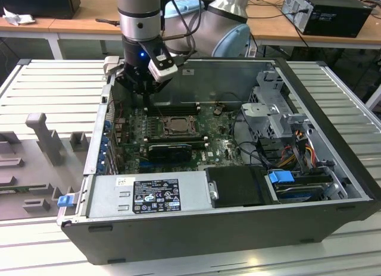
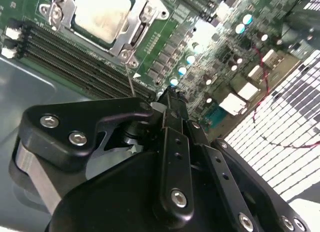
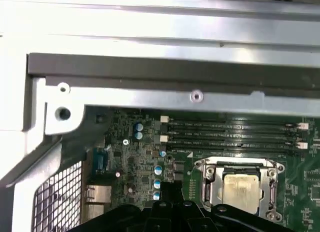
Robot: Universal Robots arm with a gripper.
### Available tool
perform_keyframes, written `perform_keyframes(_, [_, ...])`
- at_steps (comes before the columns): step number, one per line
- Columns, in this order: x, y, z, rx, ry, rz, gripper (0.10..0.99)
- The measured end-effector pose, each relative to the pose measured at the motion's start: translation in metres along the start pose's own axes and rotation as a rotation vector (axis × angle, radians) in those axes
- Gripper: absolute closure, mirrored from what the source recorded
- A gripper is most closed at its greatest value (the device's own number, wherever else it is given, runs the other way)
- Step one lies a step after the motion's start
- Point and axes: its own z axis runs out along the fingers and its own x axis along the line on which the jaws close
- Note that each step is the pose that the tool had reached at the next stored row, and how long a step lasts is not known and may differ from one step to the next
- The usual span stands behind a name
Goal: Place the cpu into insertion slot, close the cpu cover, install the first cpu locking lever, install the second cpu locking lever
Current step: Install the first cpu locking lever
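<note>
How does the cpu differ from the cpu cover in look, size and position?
The cpu is a solid square with a pale, dull silvery top, while the cpu cover is an open frame of shinier metal with a cut-out centre. The cpu sits in the middle; the cpu cover runs around it. The cpu cover is slightly larger than the cpu. Both are square, metallic and appear to lie flat on the green circuit board.

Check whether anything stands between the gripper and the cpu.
Nothing bulky does. The cpu sits in the insertion slot, framed by the cpu cover. The gripper hangs by the memory slots beside it; between them rises only a thin metal rod at the socket's corner.
</note>
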Motion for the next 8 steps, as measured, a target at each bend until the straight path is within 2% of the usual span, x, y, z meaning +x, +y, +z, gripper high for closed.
perform_keyframes(4, [-0.0008,0.0077,0.0017,0.000,-0.0001,0.000,0.980])
perform_keyframes(7, [-0.0047,0.0113,0.0019,0.000,0.0001,0.000,0.980])
perform_keyframes(8, [-0.0082,0.0121,0.0021,0.000,0.0001,0.000,0.980])
